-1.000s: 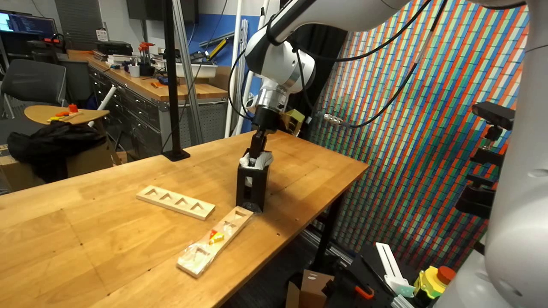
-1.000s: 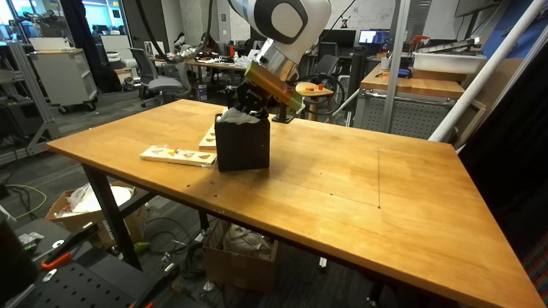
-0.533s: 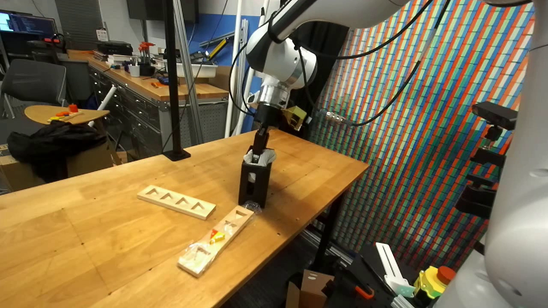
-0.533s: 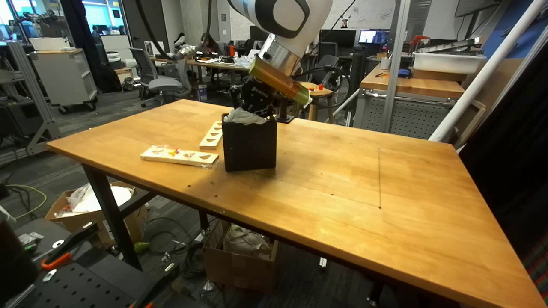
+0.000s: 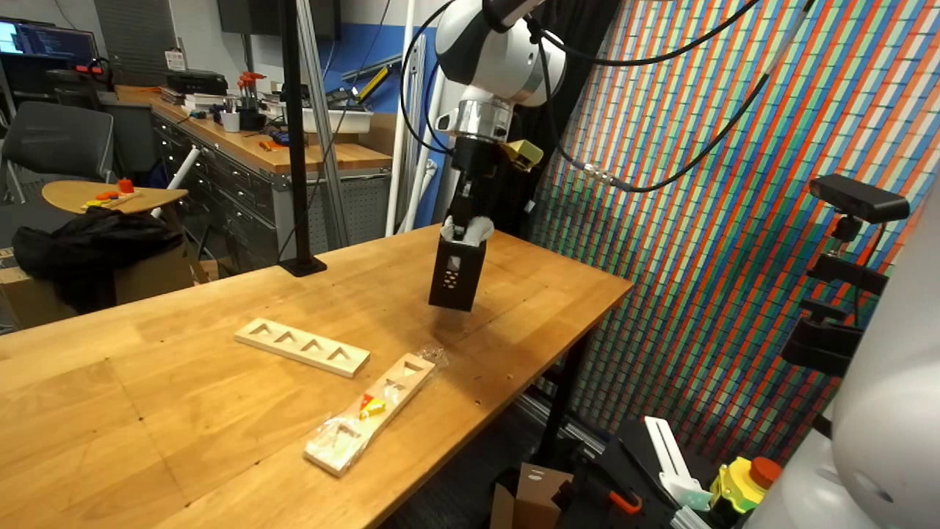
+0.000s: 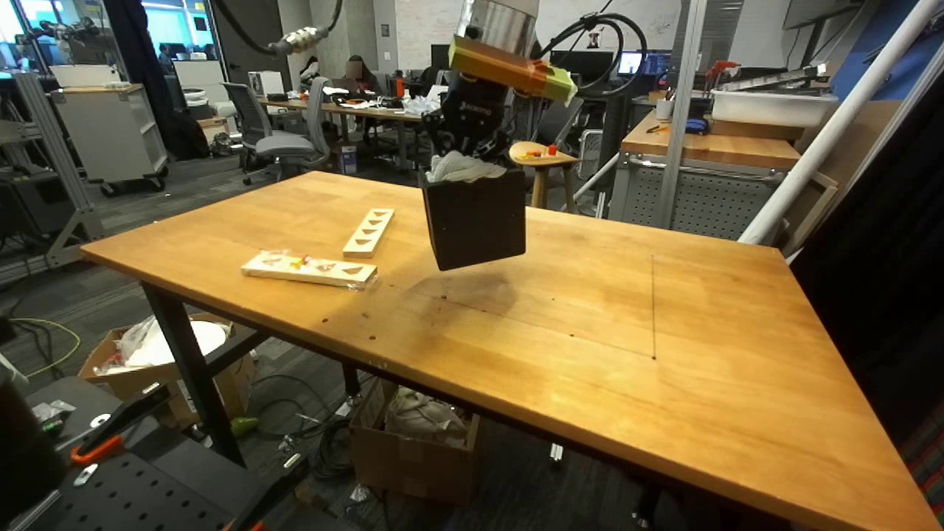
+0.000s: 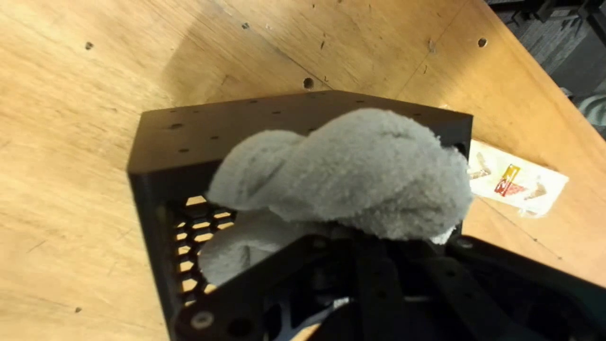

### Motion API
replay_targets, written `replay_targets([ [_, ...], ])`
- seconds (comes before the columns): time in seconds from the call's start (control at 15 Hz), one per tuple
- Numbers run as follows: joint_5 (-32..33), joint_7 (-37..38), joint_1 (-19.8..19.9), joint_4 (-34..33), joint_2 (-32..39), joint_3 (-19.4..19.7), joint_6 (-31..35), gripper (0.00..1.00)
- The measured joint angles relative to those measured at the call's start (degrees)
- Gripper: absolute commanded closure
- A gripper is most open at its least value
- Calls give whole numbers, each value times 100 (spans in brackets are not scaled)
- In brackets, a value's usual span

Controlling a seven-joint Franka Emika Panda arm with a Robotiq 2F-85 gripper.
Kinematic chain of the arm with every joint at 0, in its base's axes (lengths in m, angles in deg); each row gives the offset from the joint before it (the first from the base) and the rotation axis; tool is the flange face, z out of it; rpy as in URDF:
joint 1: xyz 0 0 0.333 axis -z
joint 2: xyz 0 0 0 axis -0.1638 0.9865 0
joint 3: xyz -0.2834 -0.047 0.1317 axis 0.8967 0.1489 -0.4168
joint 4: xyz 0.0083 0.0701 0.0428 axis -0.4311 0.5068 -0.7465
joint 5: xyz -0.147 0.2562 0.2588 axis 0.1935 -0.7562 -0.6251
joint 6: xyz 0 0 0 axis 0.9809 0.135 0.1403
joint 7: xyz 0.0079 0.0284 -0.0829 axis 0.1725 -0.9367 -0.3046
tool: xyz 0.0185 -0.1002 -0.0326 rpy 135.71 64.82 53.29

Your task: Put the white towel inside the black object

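The black object (image 5: pixel 464 292), a mesh-sided box, hangs slightly tilted above the table in both exterior views, its shadow on the wood below. Bunched in its open top is the white towel (image 6: pixel 464 168), bulging over the rim; a light patch of it shows through a side opening. In the wrist view the towel (image 7: pixel 350 175) covers much of the opening, with the perforated wall (image 7: pixel 194 246) at its left. My gripper (image 7: pixel 378 241) reaches into the top, shut on the towel. Cloth and rim hide its fingertips, so whether they also touch the box cannot be told.
Two pale wooden strips lie on the table (image 5: pixel 183 411): a bare strip (image 5: pixel 301 347) and a plastic-wrapped strip (image 5: pixel 334 452) with red and yellow pieces. A black post (image 5: pixel 297 184) stands at the table's far edge. The near edge runs beside the wrapped strip.
The box has risen off the table along with the gripper and towel, shifting away from the wooden strips and tilting a little. The gripper has stayed shut.
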Motion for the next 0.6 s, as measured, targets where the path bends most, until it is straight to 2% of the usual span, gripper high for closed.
replay_targets([
  [0.6,271,324,-169,260,-178,-3,45,100],
])
